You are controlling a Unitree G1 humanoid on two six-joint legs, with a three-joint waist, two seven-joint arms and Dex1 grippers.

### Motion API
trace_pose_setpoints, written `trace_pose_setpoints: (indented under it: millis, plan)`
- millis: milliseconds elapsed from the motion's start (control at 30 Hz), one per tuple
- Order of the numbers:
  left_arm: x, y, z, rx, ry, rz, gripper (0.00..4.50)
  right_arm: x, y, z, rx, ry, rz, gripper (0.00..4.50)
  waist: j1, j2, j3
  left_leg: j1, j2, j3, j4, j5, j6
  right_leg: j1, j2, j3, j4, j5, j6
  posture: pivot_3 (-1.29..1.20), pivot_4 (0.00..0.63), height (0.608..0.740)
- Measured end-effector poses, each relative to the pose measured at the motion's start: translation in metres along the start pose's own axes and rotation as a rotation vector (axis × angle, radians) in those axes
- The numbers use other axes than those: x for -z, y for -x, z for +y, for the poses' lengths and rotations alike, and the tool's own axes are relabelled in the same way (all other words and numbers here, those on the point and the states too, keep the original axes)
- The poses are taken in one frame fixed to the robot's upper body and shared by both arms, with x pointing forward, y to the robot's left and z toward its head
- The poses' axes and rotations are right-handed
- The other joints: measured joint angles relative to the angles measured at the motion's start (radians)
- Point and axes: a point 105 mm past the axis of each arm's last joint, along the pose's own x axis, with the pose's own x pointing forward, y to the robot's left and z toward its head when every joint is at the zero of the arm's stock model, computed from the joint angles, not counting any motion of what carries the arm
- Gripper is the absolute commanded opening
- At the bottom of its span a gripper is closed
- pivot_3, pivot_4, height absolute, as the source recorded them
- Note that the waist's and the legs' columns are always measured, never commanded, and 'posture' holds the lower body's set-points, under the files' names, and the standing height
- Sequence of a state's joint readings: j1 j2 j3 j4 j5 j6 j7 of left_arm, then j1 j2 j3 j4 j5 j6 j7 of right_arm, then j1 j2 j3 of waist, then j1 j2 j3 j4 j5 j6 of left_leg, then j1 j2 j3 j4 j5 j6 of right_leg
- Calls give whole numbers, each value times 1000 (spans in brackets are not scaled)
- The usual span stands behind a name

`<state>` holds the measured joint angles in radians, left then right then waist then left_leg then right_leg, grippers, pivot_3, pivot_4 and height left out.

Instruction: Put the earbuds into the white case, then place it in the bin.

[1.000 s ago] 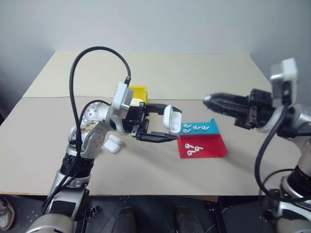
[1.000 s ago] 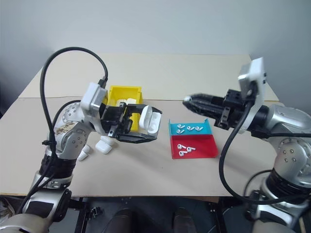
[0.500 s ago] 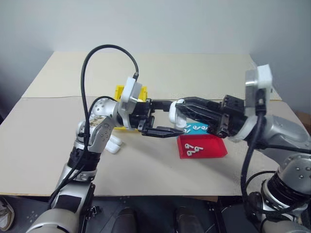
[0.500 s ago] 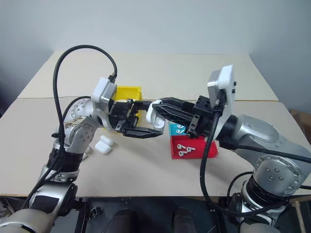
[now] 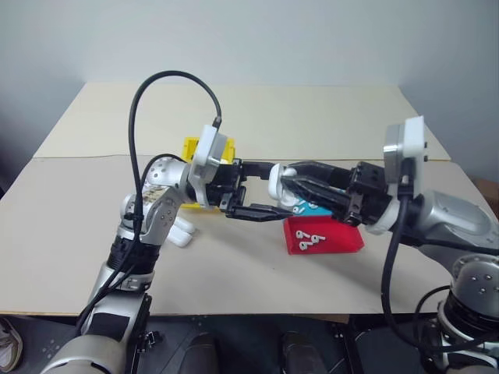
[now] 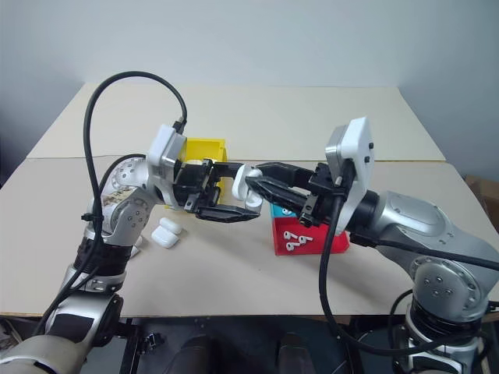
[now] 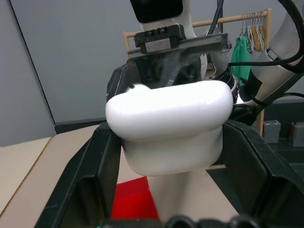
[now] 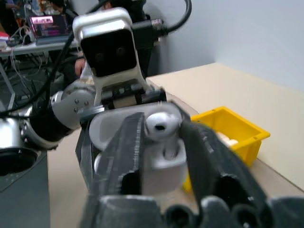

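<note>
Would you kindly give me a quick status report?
Left hand holds the white case, lid open. Right hand at the case, seating an earbud. Yellow bin behind, partly hidden.

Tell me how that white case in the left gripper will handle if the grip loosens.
The white case looks glossy and rounded, so it would probably slip between the left gripper fingers. It seems rigid and light. Its lid stands open, so a knock from the right gripper might snap it shut.
</note>
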<state>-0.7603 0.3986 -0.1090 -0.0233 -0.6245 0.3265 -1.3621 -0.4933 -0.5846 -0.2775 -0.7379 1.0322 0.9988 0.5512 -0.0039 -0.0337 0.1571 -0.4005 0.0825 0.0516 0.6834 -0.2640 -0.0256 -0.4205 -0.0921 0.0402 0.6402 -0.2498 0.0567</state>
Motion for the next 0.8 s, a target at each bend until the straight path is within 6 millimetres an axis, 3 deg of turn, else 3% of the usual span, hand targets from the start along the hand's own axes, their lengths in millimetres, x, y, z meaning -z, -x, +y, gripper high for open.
trace_pose_setpoints:
  millis: [167,333,433,500,600,733,800]
  plan:
    - [-2,0,0,3,-17,-8,2880,-2,0,-2,12,17,-1,4350,-5,0,0,0,0,0,0,0,0,0,0,0,0,0,0,0,150,740]
    - [-3,0,0,1,-28,-13,2880,-6,2,-3,7,5,-11,4350,-7,0,0,0,0,0,0,0,0,0,0,0,0,0,0,0,150,740]
    - [-5,1,1,-4,-36,-8,2880,-19,9,-4,-9,14,-39,4350,-6,0,0,0,0,0,0,0,0,0,0,0,-1,0,0,0,150,740]
    - [-4,4,2,-10,-38,8,2880,-29,13,-13,-7,45,-22,4350,-7,0,0,0,0,1,0,0,0,0,0,1,-1,0,0,0,150,740]
    - [-4,12,2,-24,-43,42,2880,-46,22,-43,28,152,71,4350,-10,1,0,1,0,1,-1,0,0,0,0,1,-1,0,0,0,150,740]
    - [-3,24,0,-59,-38,61,2880,-32,27,-90,26,326,376,3493,-18,2,0,2,0,3,-3,0,1,-1,1,2,-2,0,0,0,150,740]
    - [-1,27,-1,-75,-32,62,2880,-4,27,-112,-34,384,566,2798,-21,2,1,1,0,3,-3,0,0,-2,0,2,-3,0,0,0,150,740]
